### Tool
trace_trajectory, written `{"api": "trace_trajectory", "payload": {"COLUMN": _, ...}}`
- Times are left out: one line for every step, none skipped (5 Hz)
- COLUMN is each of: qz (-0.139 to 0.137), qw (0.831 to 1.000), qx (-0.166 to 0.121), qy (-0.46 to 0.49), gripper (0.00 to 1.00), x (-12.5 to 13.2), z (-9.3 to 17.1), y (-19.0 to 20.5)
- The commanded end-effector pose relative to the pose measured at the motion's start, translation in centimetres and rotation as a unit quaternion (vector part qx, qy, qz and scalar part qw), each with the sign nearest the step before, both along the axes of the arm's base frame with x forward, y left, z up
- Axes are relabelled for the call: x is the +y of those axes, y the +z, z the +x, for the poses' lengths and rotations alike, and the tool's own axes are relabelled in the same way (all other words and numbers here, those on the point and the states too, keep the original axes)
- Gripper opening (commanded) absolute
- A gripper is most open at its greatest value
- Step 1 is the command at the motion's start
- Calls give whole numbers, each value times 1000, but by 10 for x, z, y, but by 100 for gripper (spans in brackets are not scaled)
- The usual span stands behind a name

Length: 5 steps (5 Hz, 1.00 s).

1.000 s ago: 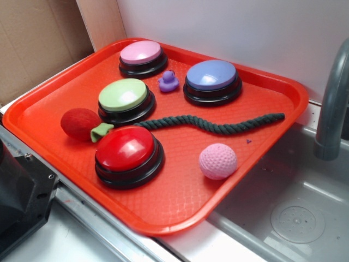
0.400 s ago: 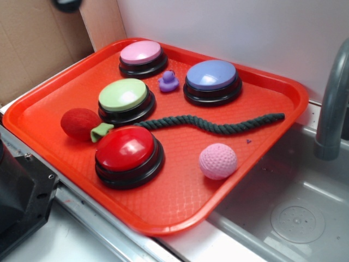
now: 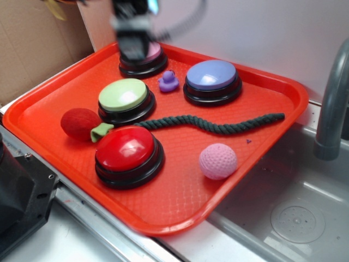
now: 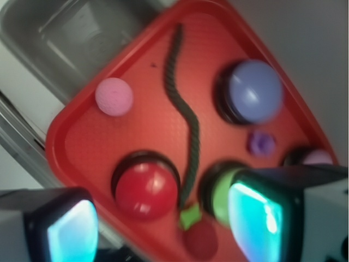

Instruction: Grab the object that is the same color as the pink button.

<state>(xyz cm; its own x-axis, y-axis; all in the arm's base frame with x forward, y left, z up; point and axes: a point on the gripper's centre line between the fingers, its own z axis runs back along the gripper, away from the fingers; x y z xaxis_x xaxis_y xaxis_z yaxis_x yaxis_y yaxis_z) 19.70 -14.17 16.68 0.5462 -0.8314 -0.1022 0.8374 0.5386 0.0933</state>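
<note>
1. A red plastic tray [image 3: 262,82] sits on a counter beside a steel sink [image 3: 294,218], with a grey faucet [image 3: 332,103] rising at the right edge.
2. The gripper [image 3: 133,41] is now in the outside view. It is a blurred dark shape at the top, above the far left corner of the tray. A moment ago only a small dark piece showed at the top edge, and a second ago none of it did.
3. The gripper now covers most of the pink button [image 3: 154,56], which was in full view before. Only a sliver of its pale dome and its black base show.
4. In the wrist view the two fingers [image 4: 262,224] stand wide apart with nothing between them.
5. The pink ball [image 3: 217,161] lies near the front right edge of the tray, just in front of the dark green rope [image 3: 218,126]. It is well apart from the gripper and has not moved.
6. The other things are also unmoved: the blue button [image 3: 211,76] at the back right, the green button [image 3: 124,95] in the middle left, the red button [image 3: 126,150] at the front, the small purple duck [image 3: 168,81] between the pink and blue buttons, and the red ball [image 3: 79,123] beside the green button.
</note>
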Motion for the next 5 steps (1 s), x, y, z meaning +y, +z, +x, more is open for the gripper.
{"api": "trace_trajectory", "payload": {"qz": -19, "qw": 985, "qx": 28, "qy": -170, "gripper": 100, "x": -33, "z": -16, "y": -53}}
{"api": "trace_trajectory", "payload": {"qz": -8, "qw": 984, "qx": 37, "qy": -173, "gripper": 100, "x": -39, "z": -16, "y": -73}}
{"api": "trace_trajectory", "payload": {"qz": -26, "qw": 981, "qx": 61, "qy": -182, "gripper": 100, "x": -40, "z": -13, "y": -95}}
{"api": "trace_trajectory", "payload": {"qz": -34, "qw": 981, "qx": 69, "qy": -179, "gripper": 100, "x": -45, "z": -13, "y": -113}}
{"api": "trace_trajectory", "payload": {"qz": -23, "qw": 984, "qx": 59, "qy": -166, "gripper": 100, "x": -42, "z": -7, "y": -120}}
